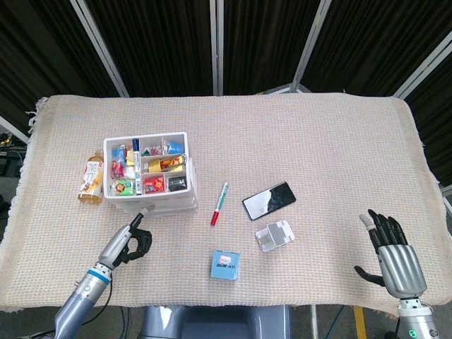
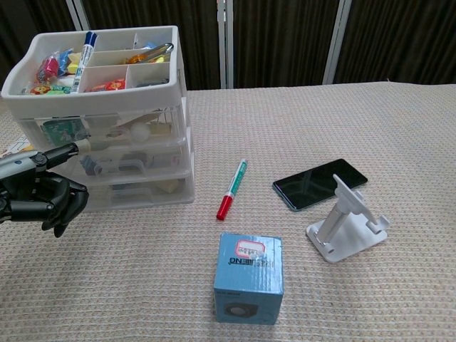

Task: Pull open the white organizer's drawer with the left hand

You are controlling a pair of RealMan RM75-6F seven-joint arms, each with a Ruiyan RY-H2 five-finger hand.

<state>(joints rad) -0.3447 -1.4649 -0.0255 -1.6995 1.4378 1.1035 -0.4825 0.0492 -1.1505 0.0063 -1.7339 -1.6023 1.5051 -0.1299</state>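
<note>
The white organizer (image 1: 148, 178) (image 2: 114, 128) stands at the left of the table, its top tray full of small items and its three clear drawers pushed in. My left hand (image 1: 132, 239) (image 2: 41, 196) is just in front of the drawers with one finger stretched toward the middle drawer's front and the other fingers curled in, holding nothing. In the chest view the fingertip lies close to the drawer face; contact is unclear. My right hand (image 1: 392, 251) rests open at the table's near right corner, far from the organizer.
A bottle (image 1: 91, 177) lies left of the organizer. A red-capped green marker (image 1: 219, 203) (image 2: 232, 188), a black phone (image 1: 269, 200) (image 2: 320, 182), a white phone stand (image 1: 275, 235) (image 2: 346, 224) and a blue box (image 1: 224, 265) (image 2: 249, 277) lie in the middle of the cloth-covered table (image 1: 318, 141).
</note>
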